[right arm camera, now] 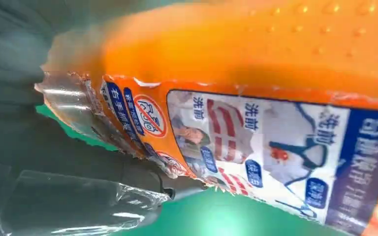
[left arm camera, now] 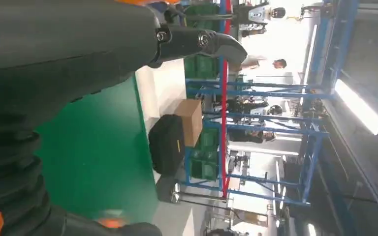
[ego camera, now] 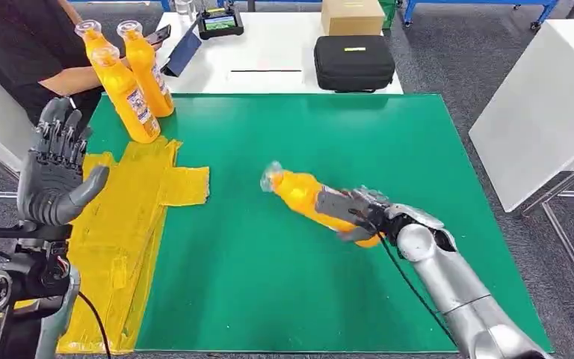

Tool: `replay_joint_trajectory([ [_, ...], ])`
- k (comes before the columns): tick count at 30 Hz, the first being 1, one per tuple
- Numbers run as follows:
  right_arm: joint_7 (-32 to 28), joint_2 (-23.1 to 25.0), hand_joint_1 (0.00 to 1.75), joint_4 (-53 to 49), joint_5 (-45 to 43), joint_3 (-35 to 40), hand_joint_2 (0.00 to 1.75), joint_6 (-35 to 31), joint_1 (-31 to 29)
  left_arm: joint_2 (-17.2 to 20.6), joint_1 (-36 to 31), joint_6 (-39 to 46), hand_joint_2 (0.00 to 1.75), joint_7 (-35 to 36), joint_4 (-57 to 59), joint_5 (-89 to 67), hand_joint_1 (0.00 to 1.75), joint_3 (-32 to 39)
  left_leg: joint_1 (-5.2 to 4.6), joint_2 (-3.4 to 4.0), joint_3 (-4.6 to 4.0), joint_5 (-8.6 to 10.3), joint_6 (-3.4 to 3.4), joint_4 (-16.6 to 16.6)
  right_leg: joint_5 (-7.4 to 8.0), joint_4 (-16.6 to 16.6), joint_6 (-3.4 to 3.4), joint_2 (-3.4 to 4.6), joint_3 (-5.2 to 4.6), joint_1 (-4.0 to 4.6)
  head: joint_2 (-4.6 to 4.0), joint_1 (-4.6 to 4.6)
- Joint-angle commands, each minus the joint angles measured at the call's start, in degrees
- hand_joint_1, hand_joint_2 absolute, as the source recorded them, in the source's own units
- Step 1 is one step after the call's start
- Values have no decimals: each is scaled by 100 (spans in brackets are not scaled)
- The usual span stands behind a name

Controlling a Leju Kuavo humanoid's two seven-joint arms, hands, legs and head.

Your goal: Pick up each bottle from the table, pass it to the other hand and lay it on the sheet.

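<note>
Beyond my left robot hand [ego camera: 54,168], three orange bottles [ego camera: 131,75] stand upright at the far corner of the green bench [ego camera: 269,284], close together and near a person's arm [ego camera: 71,78]. Past the bench's far edge a white table [ego camera: 276,45] carries a black case [ego camera: 354,62], a cardboard box [ego camera: 352,16] and a small screen device [ego camera: 220,22]. The yellow sheet [ego camera: 131,217] lies crumpled on the bench just beside my left robot hand, between it and my right one; nothing stands between the two.

The bottle [ego camera: 306,196] in my right robot hand [ego camera: 359,213] is tilted off the mat, its long axis running from my palm toward the far left, with the clear cap end pointing at the sheet's side. My wrist camera shows its printed label [right arm camera: 256,147] close up.

My right robot hand wraps its fingers around the bottle's lower body and grips it. My left robot hand is raised, fingers spread upward and thumb out, holding nothing.
</note>
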Motion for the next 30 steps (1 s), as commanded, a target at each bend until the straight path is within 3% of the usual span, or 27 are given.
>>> replay_joint_trajectory([
  [1, -723, 190, 175, -1585, -1017, -700, 175, -1463, 187, -103, 12, -220, 175, -49, 490, 244, 0, -78, 1, -2, 2, -2, -13, -3, -4, -2, 1, -8, 2, 1, 0, -2],
  [8, -860, 223, 175, -1744, -961, -539, 175, -1937, 499, -121, -337, -325, 175, 32, 852, 320, 0, -837, 1, -20, 4, 0, -13, -3, -6, -6, 4, -27, 12, 2, 0, 2],
  [15, -499, 553, 175, -1201, -324, 188, 175, -2211, -439, 10, -598, -248, 175, 171, 607, 654, 0, -1544, -4, 11, -10, -4, -16, 9, -2, 8, 0, 1, -10, -8, 0, 2],
  [21, -418, 684, 175, -1099, -116, 437, 175, -2208, -608, 29, -566, -239, 175, 160, 578, 775, 0, -1692, 2, 8, 3, -5, -16, 1, -4, 0, 0, -4, 3, -1, 0, 0],
  [25, -93, 987, 175, -899, 77, 919, 175, -2093, -1110, 20, -574, -48, 175, 150, 357, 936, 0, -1919, 9, 34, 10, -19, -29, 12, -8, 11, 1, 20, 5, 5, 0, 2],
  [30, 206, 1268, 175, -771, 21, 1219, 175, -1998, -1433, 55, -678, 134, 175, 126, 175, 913, 0, -2104, 3, 16, -10, -4, -14, 6, -2, 10, 1, 3, -12, 1, 0, 0],
])
